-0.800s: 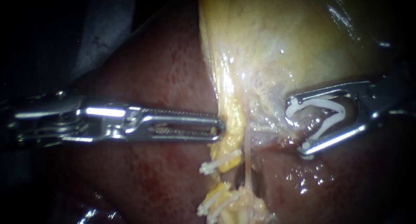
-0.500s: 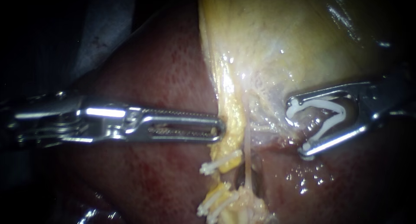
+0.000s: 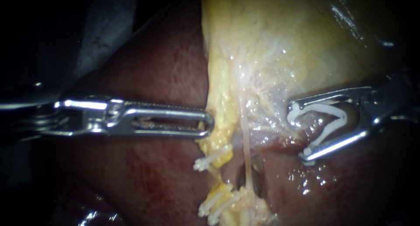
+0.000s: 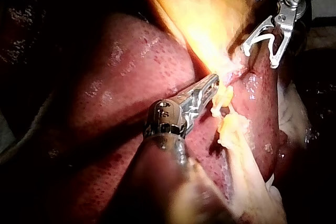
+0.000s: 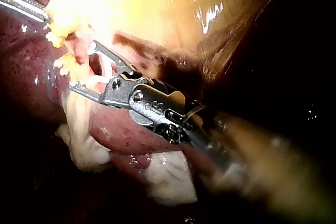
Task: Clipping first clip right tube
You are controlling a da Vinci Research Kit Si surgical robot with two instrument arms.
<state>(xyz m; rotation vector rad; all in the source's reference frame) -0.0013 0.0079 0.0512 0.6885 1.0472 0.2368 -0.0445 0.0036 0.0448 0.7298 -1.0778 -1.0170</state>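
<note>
The right tube (image 3: 246, 151) is a thin pale strand running down from the gallbladder (image 3: 284, 33) to a yellow stump. My right instrument (image 3: 299, 130) stands just right of the tube and apart from it. Its jaws are spread wide and hold an open white clip (image 3: 326, 114) between them, which also shows in the left wrist view (image 4: 261, 38). My left instrument (image 3: 205, 123) is shut on the yellow fatty tissue (image 3: 218, 134) at the gallbladder's edge, beside the left tube. A white clip (image 3: 212, 159) sits on that left tube. More white clips (image 3: 216, 204) sit lower.
Dark red liver (image 3: 153, 173) lies under both instruments and around the tubes. A small dark hollow (image 3: 239, 175) opens behind the right tube. In the right wrist view, pale tissue (image 5: 168, 177) lies under my right instrument (image 5: 84, 66).
My left instrument has drawn back to the left and slightly up, pulling the yellow tissue and the clipped left tube with it. The gap beside the right tube has widened. The right instrument has barely moved.
</note>
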